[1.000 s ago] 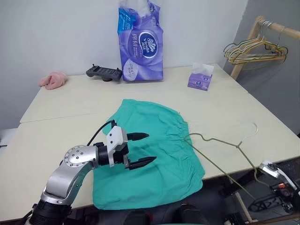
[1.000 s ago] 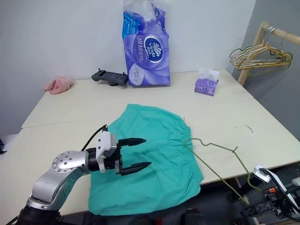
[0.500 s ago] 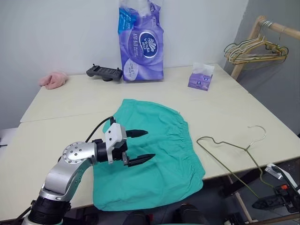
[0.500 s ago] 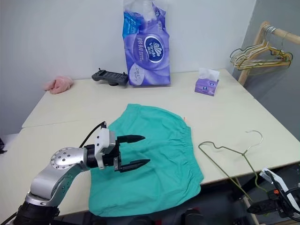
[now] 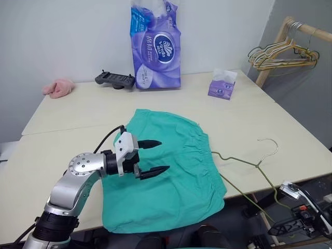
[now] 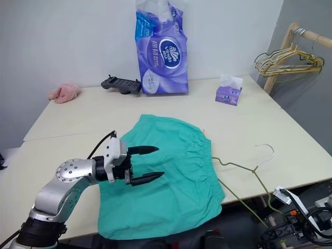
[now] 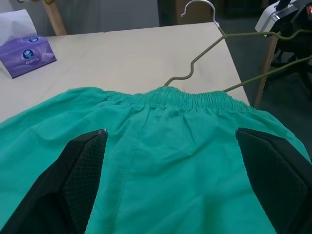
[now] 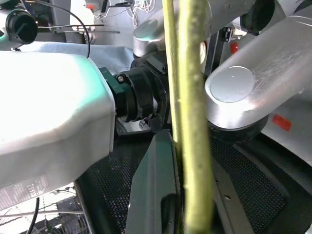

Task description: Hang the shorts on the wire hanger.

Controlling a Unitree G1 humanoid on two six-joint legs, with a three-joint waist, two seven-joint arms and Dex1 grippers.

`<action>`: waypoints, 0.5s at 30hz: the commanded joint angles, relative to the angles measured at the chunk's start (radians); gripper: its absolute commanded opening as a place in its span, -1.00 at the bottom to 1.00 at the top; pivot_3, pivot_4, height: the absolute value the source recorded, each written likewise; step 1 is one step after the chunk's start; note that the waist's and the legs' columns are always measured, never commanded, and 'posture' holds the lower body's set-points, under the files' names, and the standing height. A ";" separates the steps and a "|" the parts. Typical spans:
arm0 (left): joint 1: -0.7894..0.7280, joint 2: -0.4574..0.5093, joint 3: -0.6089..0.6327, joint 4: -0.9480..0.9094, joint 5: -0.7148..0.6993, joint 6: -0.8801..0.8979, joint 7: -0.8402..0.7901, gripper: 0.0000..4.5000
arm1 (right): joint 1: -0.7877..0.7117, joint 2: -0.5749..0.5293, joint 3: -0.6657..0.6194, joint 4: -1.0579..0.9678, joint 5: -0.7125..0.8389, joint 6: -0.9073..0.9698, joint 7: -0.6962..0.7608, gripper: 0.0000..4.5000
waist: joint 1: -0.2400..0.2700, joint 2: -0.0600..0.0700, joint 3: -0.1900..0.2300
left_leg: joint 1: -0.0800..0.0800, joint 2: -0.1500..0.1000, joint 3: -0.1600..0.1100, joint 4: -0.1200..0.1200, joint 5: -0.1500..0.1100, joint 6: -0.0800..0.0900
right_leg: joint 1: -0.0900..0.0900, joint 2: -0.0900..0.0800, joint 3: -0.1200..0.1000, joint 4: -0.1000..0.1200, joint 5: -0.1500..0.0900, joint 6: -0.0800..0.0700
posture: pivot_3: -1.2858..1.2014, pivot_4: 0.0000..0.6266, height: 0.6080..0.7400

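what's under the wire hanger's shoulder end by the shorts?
The wire hanger is held by the right gripper, its shoulder tip at the waistband of the shorts. Whether it slips under the cloth can't be seen.

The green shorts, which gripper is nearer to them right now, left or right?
Left. The left gripper hovers open directly over the shorts; the right gripper sits off the table's right edge, shut on the wire hanger.

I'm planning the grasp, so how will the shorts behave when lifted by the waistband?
The shorts lie flat with soft wrinkles, so they are probably floppy and will drape from one pinch. The gathered waistband looks thicker, likely a firmer hold. The thin cloth seems light.
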 commanded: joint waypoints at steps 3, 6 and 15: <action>-0.026 0.006 0.016 -0.001 0.011 -0.025 -0.003 0.99 | -0.121 0.065 0.000 0.028 0.024 0.064 -0.038 -1.00 | 0.000 -0.001 0.001 | 0.000 0.000 0.000 0.000 0.000 0.000 | 0.000 0.000 0.000 0.000 0.000 0.000 | 0.02 -0.81 1.00; -0.036 0.001 0.008 0.006 0.021 -0.036 -0.007 0.99 | -0.203 0.120 0.026 0.062 0.021 0.108 -0.057 -1.00 | 0.000 -0.001 0.002 | -0.001 0.000 0.000 0.000 0.000 0.000 | 0.000 0.000 0.000 0.000 0.000 0.000 | 0.03 -0.82 1.00; -0.051 0.002 0.015 0.024 0.039 -0.056 -0.011 0.99 | -0.350 0.217 0.165 0.201 -0.061 0.080 -0.062 -1.00 | 0.007 -0.001 0.002 | -0.003 0.000 -0.002 0.000 0.000 0.000 | -0.002 0.000 -0.001 0.000 0.000 0.000 | 0.05 -0.82 1.00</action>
